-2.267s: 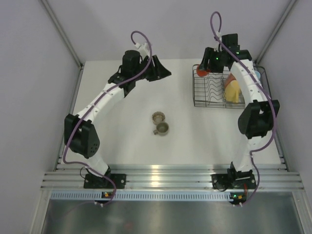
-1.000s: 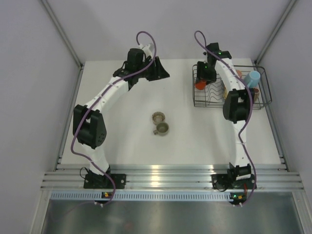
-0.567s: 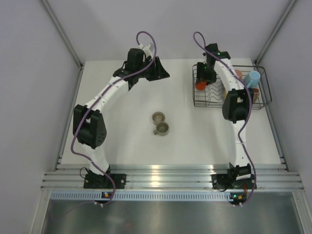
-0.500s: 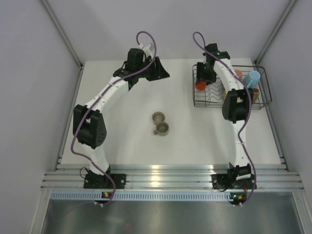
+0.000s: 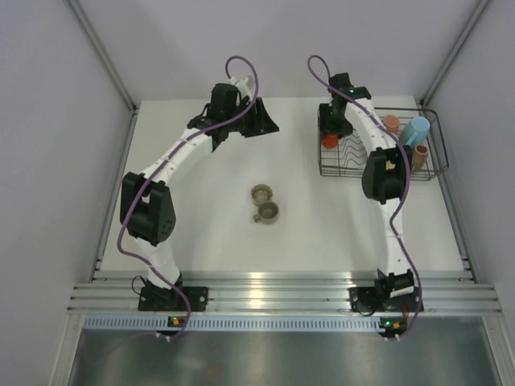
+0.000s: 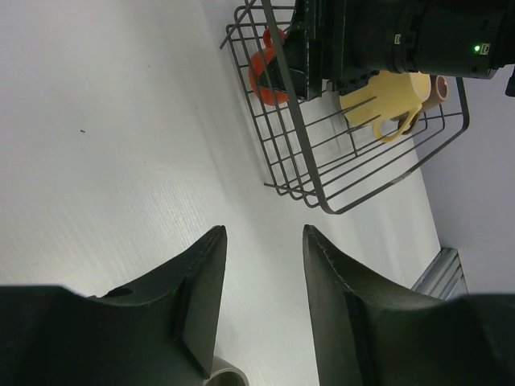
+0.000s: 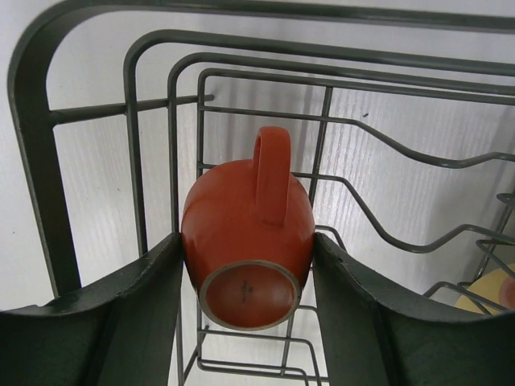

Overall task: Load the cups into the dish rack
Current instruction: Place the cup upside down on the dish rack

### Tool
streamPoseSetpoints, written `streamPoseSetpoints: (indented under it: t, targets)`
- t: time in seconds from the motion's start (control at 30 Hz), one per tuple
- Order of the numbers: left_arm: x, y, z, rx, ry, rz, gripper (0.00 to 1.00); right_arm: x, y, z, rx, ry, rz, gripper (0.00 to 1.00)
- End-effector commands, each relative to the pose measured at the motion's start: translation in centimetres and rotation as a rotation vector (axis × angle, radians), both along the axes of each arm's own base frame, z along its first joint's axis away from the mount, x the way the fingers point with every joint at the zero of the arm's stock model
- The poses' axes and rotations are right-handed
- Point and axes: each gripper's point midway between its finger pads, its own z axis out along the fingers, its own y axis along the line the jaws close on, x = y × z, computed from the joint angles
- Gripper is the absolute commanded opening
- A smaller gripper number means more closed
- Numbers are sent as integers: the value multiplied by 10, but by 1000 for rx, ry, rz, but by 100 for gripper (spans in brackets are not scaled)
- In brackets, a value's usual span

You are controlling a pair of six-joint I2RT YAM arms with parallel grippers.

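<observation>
The dish rack (image 5: 346, 172) stands at the back right of the table. My right gripper (image 5: 330, 135) hangs over its left end, shut on the small orange cup (image 7: 248, 241). That cup is tipped with its base toward the wrist camera, both fingers (image 7: 165, 281) against its sides, just above the rack's wires (image 7: 34, 161). A light blue cup (image 5: 416, 129), a pink one (image 5: 391, 123) and a brown one (image 5: 420, 156) sit in the rack's right half, and the yellow cup (image 6: 386, 92) lies there too. Two grey-olive cups (image 5: 261, 193) (image 5: 267, 211) stand mid-table. My left gripper (image 5: 264, 121) is open and holds nothing.
In the left wrist view the rack's near rim (image 6: 291, 104) and the orange cup (image 6: 269, 76) lie ahead of my left gripper (image 6: 264, 233), with one olive cup's rim (image 6: 225, 376) just below its left finger. White walls close the table's back and sides.
The right gripper has come down over the rack's left end with the orange cup still in it. The left arm has come down a little.
</observation>
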Motion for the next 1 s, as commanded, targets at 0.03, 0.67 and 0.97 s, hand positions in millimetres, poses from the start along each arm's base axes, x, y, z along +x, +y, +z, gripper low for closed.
streamPoseSetpoints:
  t: [0.03,0.67,0.97]
  targets:
    - [-6,8,32,-9,-82,10,49,20,5,10,-27,-90,0,9]
    - [-4,10,34,-11,-88,10,52,24,10,20,5,-130,15,73]
    - [-3,10,35,-8,-96,7,52,33,16,63,52,-247,19,74]
